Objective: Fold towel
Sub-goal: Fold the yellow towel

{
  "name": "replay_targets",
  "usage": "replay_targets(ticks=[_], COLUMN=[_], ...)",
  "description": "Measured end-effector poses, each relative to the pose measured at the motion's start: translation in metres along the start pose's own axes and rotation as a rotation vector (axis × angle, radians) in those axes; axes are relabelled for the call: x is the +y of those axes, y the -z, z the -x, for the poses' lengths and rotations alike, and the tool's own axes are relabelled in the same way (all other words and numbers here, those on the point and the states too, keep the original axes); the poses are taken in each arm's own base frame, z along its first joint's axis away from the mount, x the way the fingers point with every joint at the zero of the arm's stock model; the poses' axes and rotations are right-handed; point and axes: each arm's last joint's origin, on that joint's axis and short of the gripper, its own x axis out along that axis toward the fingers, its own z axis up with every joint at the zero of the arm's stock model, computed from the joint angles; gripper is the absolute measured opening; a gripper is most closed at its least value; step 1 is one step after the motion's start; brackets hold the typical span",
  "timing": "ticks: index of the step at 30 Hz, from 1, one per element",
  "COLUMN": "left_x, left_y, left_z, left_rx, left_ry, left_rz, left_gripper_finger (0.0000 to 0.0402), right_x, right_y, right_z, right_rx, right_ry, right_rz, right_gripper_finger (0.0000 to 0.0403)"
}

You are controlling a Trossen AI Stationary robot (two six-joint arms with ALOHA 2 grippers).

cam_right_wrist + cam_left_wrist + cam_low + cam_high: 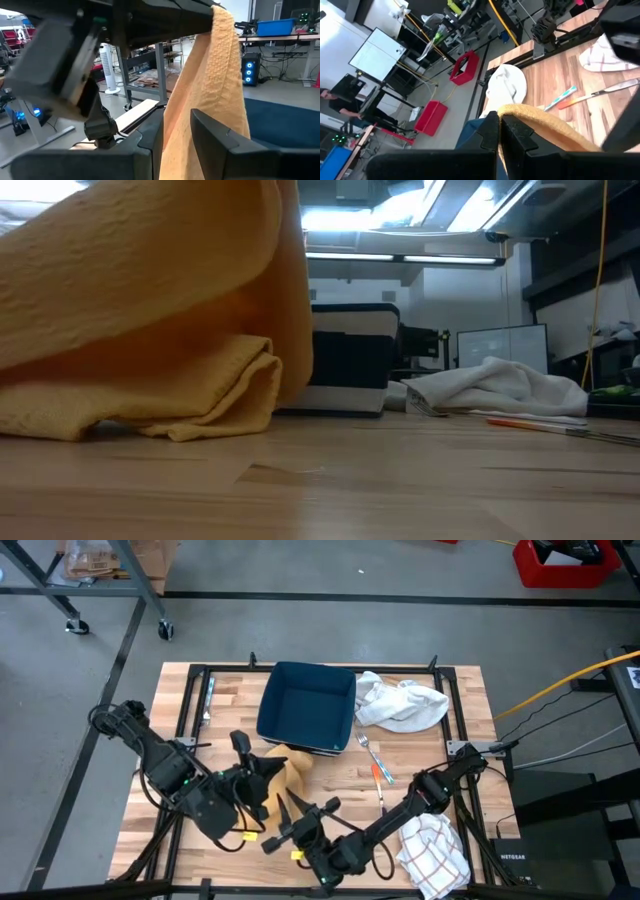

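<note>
High view: yellow towel lies bunched near the middle of the desk, just in front of the blue bin. Left hand sits on the towel's left edge; right hand is just near of it.

Low view: one part of the towel hangs lifted, the rest rests folded on the desk. Risk: the lower layers drag along and the fold goes crooked.

Left wrist view: left hand is closed tight on a towel edge. Grip looks thin, right at the hem; a pull could slip it free.

Right wrist view: right hand is partly open, the hanging towel between its fingers, pinch not confirmed. Risk: closing off-centre catches one layer only, or the two hands collide, being so close.
</note>
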Motion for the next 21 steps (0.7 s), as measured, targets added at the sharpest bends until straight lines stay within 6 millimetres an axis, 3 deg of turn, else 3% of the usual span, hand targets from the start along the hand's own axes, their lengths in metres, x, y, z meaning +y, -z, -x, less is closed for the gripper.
replay_targets(ticks=[9, 15, 21], left_x=[-0.01, -0.014, -0.013], left_y=[0.0, 0.002, 0.005], left_z=[0.021, 0.036, 0.039], left_rx=[-0.045, -0.071, -0.064], left_ry=[0.056, 0.051, -0.006], left_rz=[-0.049, -0.173, -0.241], left_gripper_finger=[0.0001, 0.0001, 0.0001], right_x=[-0.001, 0.001, 0.003], right_y=[0.0, 0.001, 0.004], right_z=[-0.01, -0.006, -0.002], right_rx=[-0.003, -0.002, -0.002], right_ry=[0.019, 0.01, 0.001], right_rz=[0.006, 0.031, 0.08], right_gripper_finger=[0.0101, 0.0101, 0.0101])
